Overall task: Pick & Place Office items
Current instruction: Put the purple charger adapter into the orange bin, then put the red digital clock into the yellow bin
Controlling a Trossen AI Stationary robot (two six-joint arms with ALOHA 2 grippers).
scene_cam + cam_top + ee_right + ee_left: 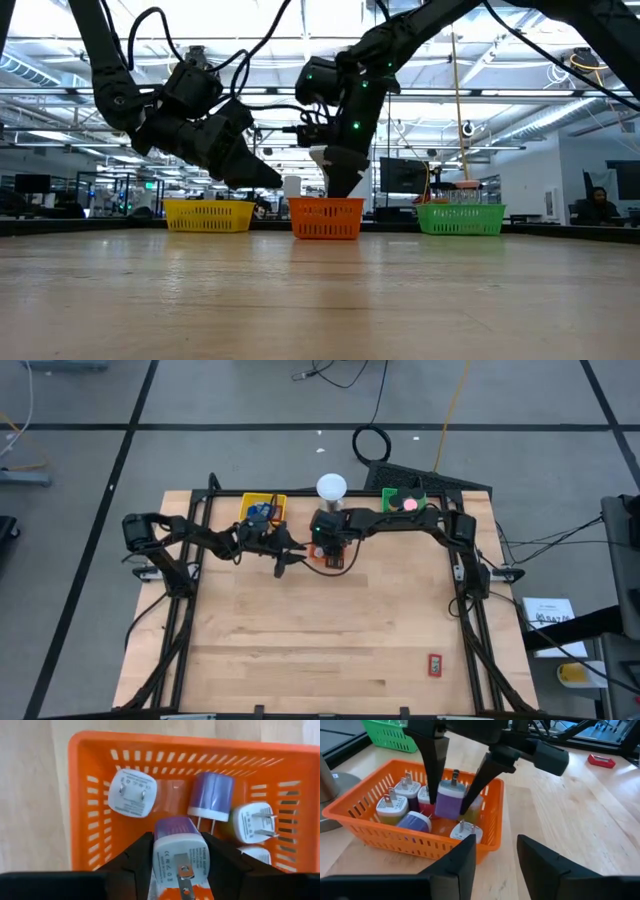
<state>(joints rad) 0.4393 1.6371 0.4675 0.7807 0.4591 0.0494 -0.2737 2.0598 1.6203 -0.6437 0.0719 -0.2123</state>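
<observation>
Two pincers meet at the orange tray (380, 837); the right pincer (177, 857) is clamped on a purple-and-white plug adapter (177, 851) above it; the left pincer (495, 857) hovers just beside, fingers apart, empty; other adapters (131, 792) lie partly hidden inside; the red item (434, 664) rests well apart on the surface (320, 630).

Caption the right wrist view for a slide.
Right end effector grips a purple-and-white plug adapter above the orange basket, where more adapters lie.
</observation>
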